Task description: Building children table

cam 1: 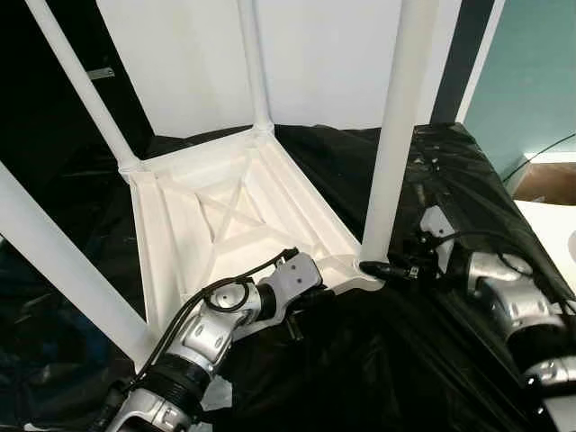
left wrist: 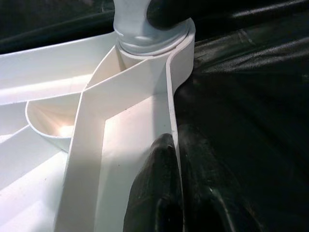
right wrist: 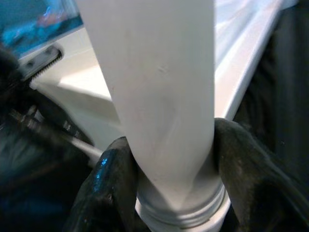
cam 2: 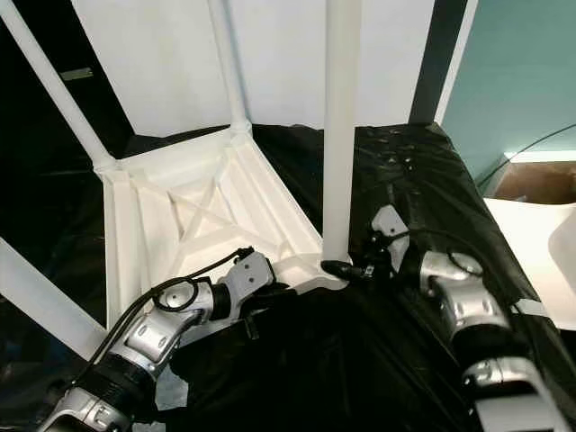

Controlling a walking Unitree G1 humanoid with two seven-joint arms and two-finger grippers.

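The right gripper (right wrist: 169,174) clamps the table leg (cam 1: 396,135) at its socket to seat it, while the left gripper (left wrist: 176,188), pinching the upturned tabletop (cam 1: 225,216) rim beside it, steadies the frame.

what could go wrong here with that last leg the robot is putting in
The right gripper clamps the table leg just above its threaded base, so the long leg could tilt and cross-thread in the corner socket. The left gripper pinches only the thin rim of the upside-down tabletop; turning force might slip it free. The tabletop rests on slick black plastic sheeting, so it may slide.
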